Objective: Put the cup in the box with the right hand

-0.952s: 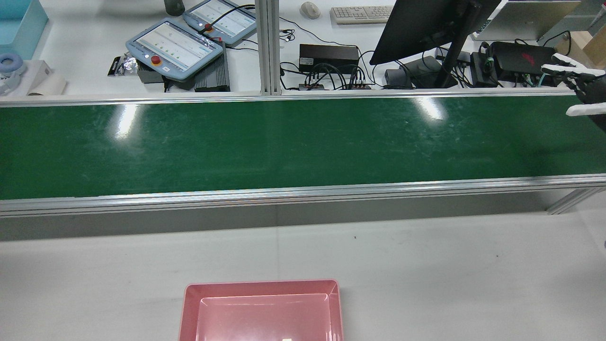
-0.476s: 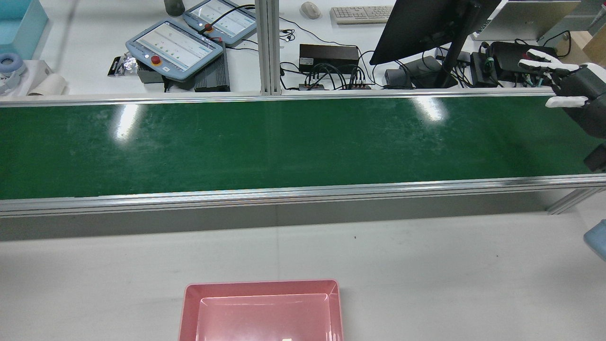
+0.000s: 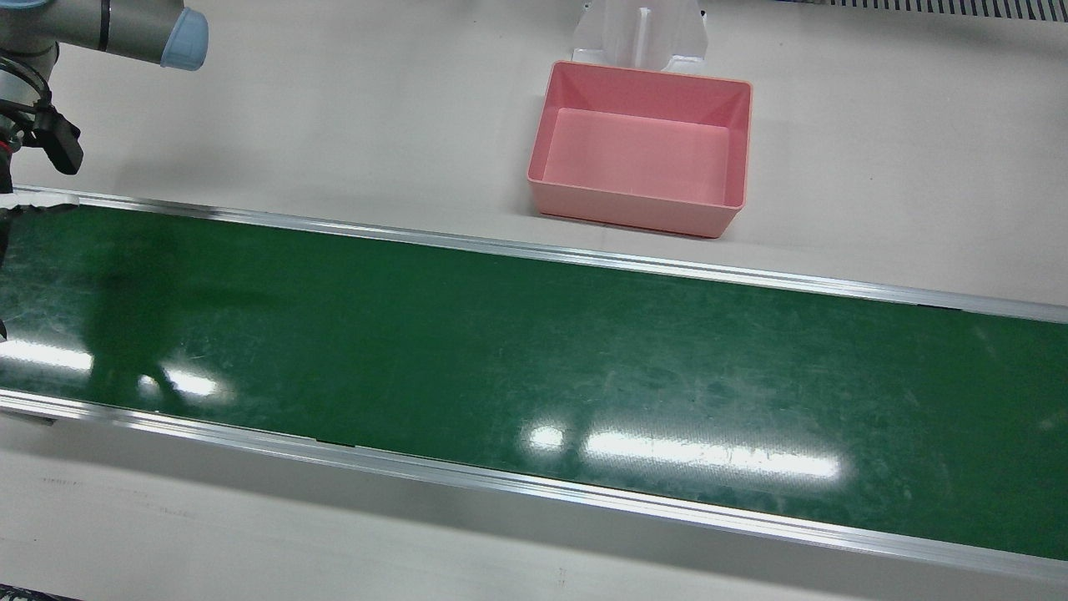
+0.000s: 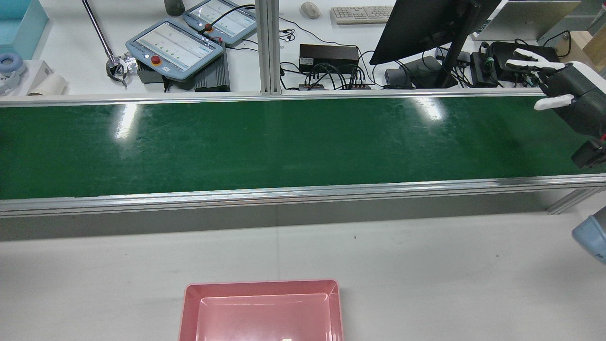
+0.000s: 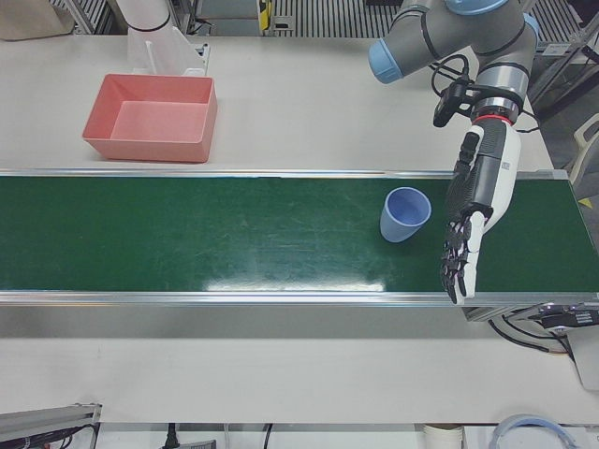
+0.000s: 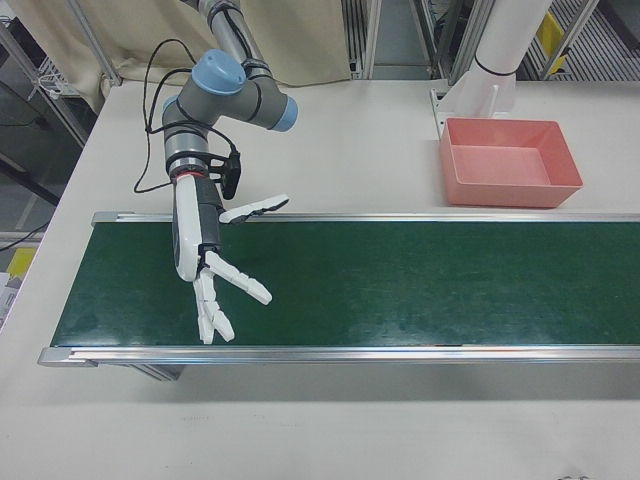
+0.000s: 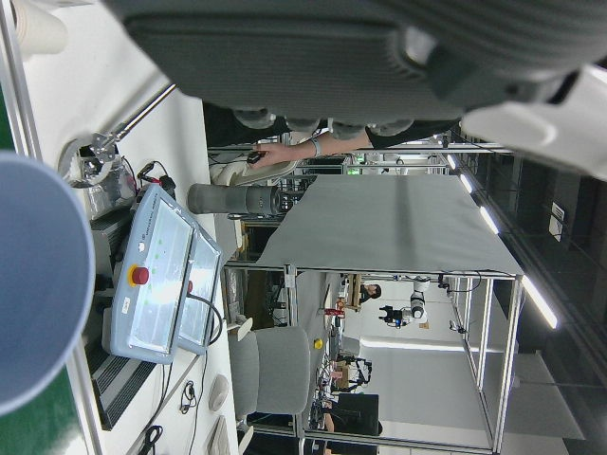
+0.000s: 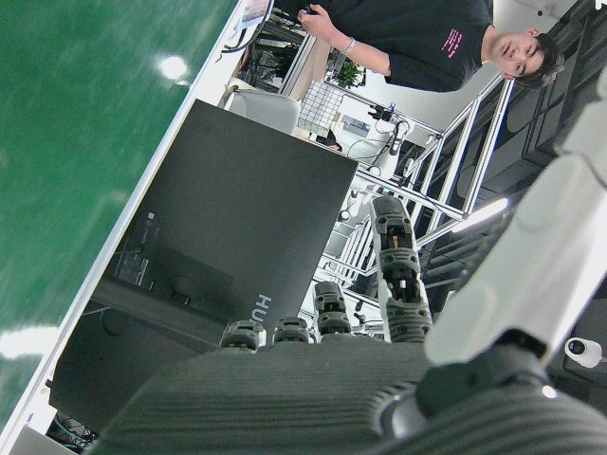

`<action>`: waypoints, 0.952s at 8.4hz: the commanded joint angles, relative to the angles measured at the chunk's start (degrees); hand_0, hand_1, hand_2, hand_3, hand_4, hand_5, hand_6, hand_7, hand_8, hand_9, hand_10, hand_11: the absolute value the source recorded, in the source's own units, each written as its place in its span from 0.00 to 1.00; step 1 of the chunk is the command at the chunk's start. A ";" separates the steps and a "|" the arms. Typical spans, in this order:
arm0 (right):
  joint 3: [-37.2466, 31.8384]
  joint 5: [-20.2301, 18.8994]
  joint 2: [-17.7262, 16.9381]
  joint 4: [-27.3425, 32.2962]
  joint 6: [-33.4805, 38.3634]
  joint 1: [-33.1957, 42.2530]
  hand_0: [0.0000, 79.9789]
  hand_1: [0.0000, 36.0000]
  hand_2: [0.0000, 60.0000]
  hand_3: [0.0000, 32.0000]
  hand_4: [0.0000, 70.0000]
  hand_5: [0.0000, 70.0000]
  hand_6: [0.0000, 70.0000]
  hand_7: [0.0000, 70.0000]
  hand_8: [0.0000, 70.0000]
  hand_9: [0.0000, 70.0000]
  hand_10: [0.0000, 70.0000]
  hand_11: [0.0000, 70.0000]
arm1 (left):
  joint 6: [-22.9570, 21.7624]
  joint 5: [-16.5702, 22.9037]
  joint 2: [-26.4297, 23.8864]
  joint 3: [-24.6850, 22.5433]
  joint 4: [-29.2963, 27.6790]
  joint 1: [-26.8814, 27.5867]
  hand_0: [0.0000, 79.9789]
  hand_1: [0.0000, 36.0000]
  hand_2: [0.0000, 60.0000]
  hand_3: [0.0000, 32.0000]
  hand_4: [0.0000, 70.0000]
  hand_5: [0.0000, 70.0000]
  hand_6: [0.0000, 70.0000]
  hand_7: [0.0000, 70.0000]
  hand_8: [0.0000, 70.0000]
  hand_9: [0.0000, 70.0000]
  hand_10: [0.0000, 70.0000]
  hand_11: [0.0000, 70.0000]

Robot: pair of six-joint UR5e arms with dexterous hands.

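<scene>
1. Pale blue cup (image 5: 404, 214) sits upright on the green belt (image 5: 234, 234), rim up.
2. Pink box (image 5: 150, 118) on the bench, empty (well apart).
3. Right hand (image 6: 215, 275) splayed open, holding nothing.

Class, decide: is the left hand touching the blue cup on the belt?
Apart. The left-front view shows green belt between the blue cup and the left hand.

It was a robotics lab: a green conveyor belt (image 4: 284, 142), teach pendants (image 4: 174, 47), a monitor (image 4: 421, 23), aluminium framing
</scene>
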 commanded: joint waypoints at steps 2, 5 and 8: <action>0.13 0.00 -0.55 -0.08 0.41 -0.71 0.55 0.15 0.05 0.00 0.24 0.04 0.06 0.21 0.01 0.07 0.02 0.05 | 0.00 -0.07 -0.08 0.06 0.00 0.00 0.00 0.00 0.00 0.00 0.00 0.00 0.00 0.00 0.00 0.00 0.00 0.00; 0.22 -0.26 -0.81 -0.35 0.42 -0.53 0.54 0.25 0.24 0.00 0.16 0.04 0.05 0.22 0.01 0.07 0.01 0.03 | 0.00 -0.07 0.01 0.06 0.00 0.00 0.00 0.00 0.00 0.00 0.00 0.00 0.00 0.00 0.00 0.00 0.00 0.00; 0.30 -0.35 -0.73 -0.44 0.15 -0.88 0.55 0.23 0.17 0.03 0.14 0.04 0.05 0.23 0.01 0.07 0.01 0.03 | 0.00 0.02 -0.08 0.06 0.00 0.00 0.00 0.00 0.00 0.00 0.00 0.00 0.00 0.00 0.00 0.00 0.00 0.00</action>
